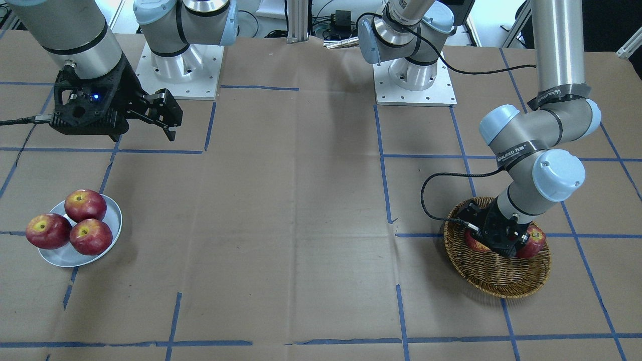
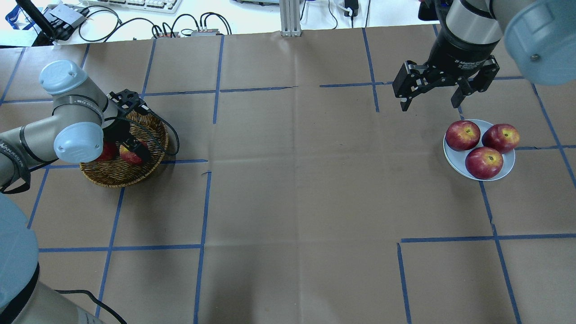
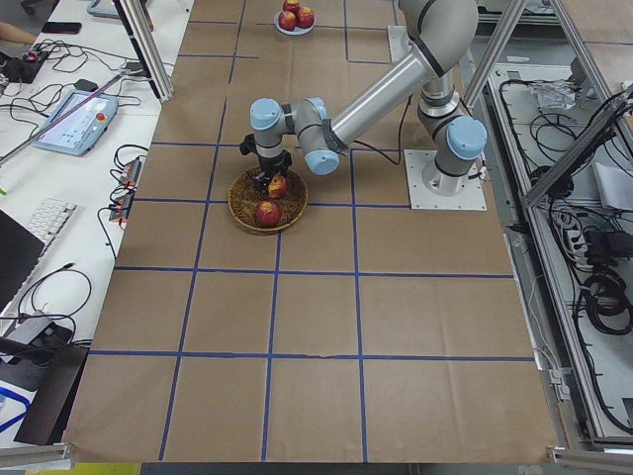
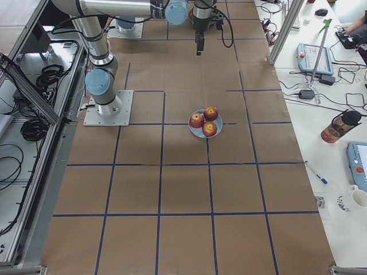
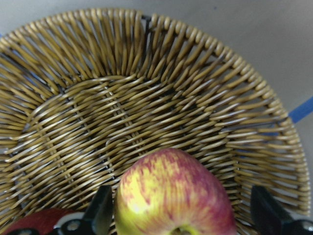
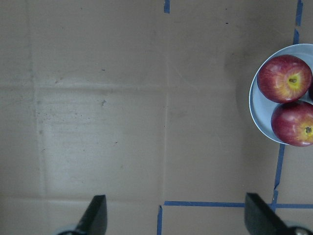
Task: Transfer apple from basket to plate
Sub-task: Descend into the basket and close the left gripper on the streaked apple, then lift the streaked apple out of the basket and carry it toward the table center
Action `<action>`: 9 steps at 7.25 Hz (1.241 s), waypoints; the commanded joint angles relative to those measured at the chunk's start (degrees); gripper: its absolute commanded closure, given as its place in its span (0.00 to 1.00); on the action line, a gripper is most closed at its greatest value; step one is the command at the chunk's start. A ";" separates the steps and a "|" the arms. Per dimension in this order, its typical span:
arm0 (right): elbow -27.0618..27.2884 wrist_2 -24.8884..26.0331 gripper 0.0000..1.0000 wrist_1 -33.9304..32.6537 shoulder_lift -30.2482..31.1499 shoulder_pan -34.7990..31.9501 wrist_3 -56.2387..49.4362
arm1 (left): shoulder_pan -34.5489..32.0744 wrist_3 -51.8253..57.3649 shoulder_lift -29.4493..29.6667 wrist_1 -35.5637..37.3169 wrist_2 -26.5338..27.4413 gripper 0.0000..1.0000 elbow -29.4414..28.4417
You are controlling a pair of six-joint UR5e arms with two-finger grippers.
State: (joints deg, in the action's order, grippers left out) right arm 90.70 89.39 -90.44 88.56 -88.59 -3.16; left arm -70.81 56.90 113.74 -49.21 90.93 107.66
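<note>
Left gripper (image 5: 182, 215) hangs wide open in the basket (image 5: 161, 63); I see the apple (image 5: 168, 188) between its fingers, nothing gripped yet

The tabletop (image 2: 288, 180) is big and covered in brown paper. Blue tape lines (image 2: 119, 247) cross the paper and make large squares. The paper has soft folds in it. A silver metal post (image 2: 290, 18) stands at the far edge. Black wires (image 2: 180, 24) lie in loops behind it, where the light is very bright. A white desk (image 3: 40, 188) sits along one end, with a white keyboard (image 3: 49, 220) on it. On the desk at the other end sit a bottle (image 4: 334, 127) with a brown drink, a white mug (image 4: 360, 197) and a pen (image 4: 315, 172)
</note>
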 commanded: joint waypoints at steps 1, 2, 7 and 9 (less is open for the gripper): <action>0.00 0.00 0.00 0.00 0.03 0.00 0.00 | 0.14 -0.12 0.61 0.08 0.04 0.37 -0.43; 0.00 0.00 0.00 0.00 0.03 0.00 0.00 | 0.14 -0.38 0.61 0.08 0.04 0.40 -0.61; 0.18 0.00 0.00 0.00 0.03 0.00 0.00 | -6.58 -26.21 -5.87 -2.89 -0.66 0.41 -0.78; 0.18 0.00 0.00 0.00 -0.06 0.00 -0.17 | -17.56 -50.27 -6.60 -2.91 -1.10 0.41 -1.83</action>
State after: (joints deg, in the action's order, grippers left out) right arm 90.87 89.38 -90.44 88.54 -88.60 -3.24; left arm -81.97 21.34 107.70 -51.91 90.17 106.59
